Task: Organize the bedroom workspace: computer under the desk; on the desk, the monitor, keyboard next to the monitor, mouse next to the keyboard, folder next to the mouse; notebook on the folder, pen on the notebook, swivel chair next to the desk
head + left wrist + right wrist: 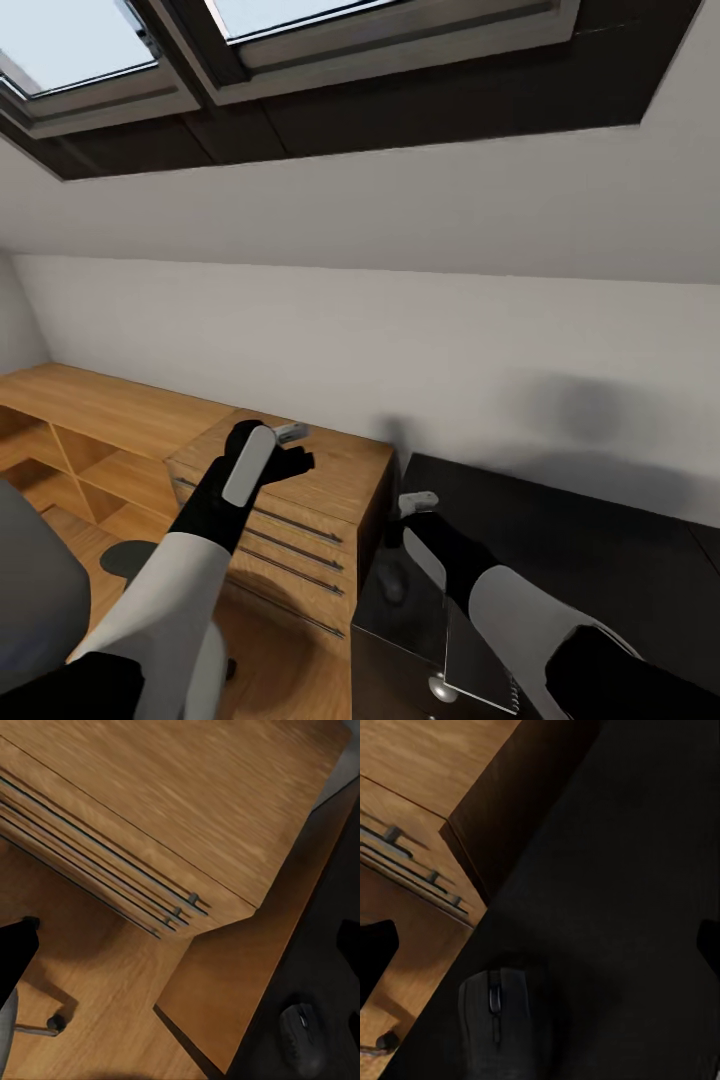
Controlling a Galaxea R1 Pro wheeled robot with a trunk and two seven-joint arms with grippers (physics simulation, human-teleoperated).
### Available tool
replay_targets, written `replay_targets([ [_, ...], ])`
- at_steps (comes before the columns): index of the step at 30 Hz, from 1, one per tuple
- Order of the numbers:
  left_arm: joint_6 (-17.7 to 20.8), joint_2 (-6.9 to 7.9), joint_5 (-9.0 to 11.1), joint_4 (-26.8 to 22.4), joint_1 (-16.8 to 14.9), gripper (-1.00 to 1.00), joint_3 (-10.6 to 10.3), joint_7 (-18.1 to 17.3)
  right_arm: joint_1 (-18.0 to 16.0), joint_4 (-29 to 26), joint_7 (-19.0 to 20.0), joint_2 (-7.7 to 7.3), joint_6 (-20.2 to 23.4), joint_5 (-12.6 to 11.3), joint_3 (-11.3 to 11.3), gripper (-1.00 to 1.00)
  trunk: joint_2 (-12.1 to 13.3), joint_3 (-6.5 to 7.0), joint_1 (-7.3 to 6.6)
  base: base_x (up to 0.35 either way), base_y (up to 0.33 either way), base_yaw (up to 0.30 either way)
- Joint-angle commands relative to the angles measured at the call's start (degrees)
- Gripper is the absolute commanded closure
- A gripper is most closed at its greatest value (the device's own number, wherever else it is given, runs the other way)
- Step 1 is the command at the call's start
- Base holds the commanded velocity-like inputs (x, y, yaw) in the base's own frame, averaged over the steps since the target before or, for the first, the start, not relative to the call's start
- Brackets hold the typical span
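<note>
I see mouse (499,1024) on black desk (560,540) near its left edge | right gripper (417,500) above it, left gripper (290,435) over wooden drawer cabinet (330,480) | opening of both: cannot tell

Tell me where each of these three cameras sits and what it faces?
Head: high on the robot, facing the wall, drawer unit and dark desk; both arms show.
Left wrist: above the drawer unit, looking down.
Right wrist: above the desk, looking down.
Both wrist views share the mouse.
</note>
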Motion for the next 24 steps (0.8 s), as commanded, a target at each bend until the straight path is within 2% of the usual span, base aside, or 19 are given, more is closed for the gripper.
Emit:
replay_targets([
  [1,0.08,0.09,0.65,-0.01,-0.05,-1.00,-0.05,0.59,-0.06,0.63,-0.49,0.39,0.66,-0.48,0.50,-1.00,-0.06,-0.08,0.01,0.000,0.000,0.000],
  [6,0.10,0.12,0.73,0.06,-0.07,-1.00,-0.02,0.57,-0.05,1.84,-0.47,1.01,1.68,-0.55,0.54,-1.00,-0.06,-0.08,0.01,0.000,0.000,0.000],
  [24,0.10,0.16,0.74,0.06,-0.04,-1.00,0.15,0.57,-0.05,2.32,-0.48,1.29,5.02,-0.50,0.56,-1.00,-0.06,-0.08,0.01,0.000,0.000,0.000],
])
